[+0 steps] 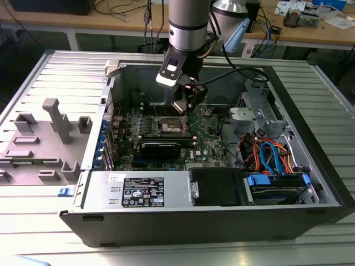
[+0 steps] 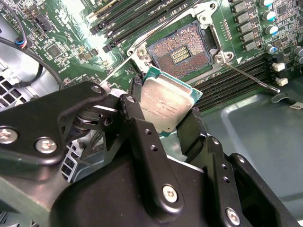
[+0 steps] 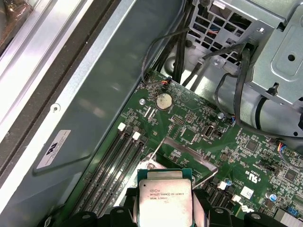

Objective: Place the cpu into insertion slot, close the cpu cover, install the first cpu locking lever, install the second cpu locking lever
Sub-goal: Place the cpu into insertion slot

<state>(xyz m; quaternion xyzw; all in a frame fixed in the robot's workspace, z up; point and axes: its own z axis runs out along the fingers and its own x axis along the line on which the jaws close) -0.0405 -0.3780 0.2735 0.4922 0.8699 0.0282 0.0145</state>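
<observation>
My gripper (image 2: 163,118) is shut on the cpu (image 2: 165,101), a small square chip with a silvery top, clamped by its edges between black fingers (image 2: 135,113). In the second wrist view the chip hangs tilted just above and beside the insertion slot (image 2: 182,49), whose dark pin field lies bare inside its metal rim. Two thin locking levers (image 2: 251,79) stick out loose at either side of the socket. In the first wrist view the cpu (image 3: 164,196) sits in front of the cpu cover (image 3: 187,158), which stands raised. In the exterior view the gripper (image 1: 186,104) hovers over the socket (image 1: 169,126).
The open computer case (image 1: 310,111) lies on a ribbed metal table. Long black memory slots (image 2: 137,19) flank the socket. A black card (image 1: 161,148), power supply (image 1: 138,191) and drive cage with blue and orange cables (image 1: 272,158) fill the case front. A grey fixture (image 1: 52,127) stands outside.
</observation>
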